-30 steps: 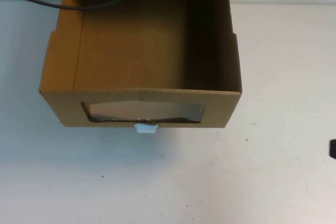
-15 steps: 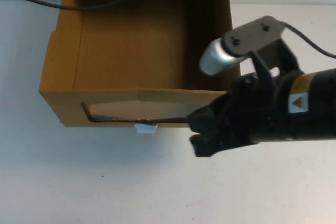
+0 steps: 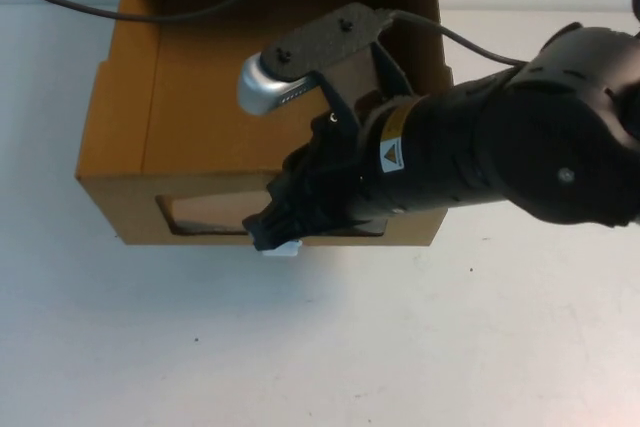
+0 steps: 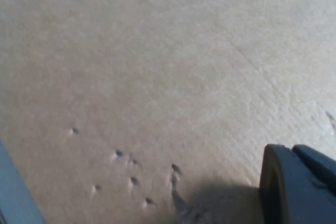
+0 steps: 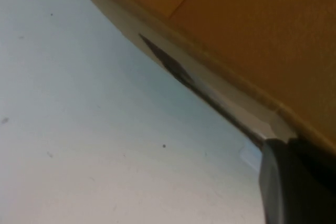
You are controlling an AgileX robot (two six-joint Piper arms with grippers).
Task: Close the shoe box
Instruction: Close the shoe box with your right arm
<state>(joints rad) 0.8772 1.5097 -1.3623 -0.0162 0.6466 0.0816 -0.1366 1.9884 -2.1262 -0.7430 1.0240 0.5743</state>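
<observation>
With the open brown cardboard drawer-style shoe box (image 3: 250, 97) just behind it, right gripper (image 3: 272, 232) sits at the box's front by the white pull tab (image 3: 283, 250), finger state unclear; next prob. push drawer in; left gripper (image 4: 299, 184) against cardboard, can't tell either.

Close view of a plain brown cardboard surface (image 4: 157, 77) with small dents; one dark finger of the left gripper (image 4: 296, 184) just above it.
</observation>
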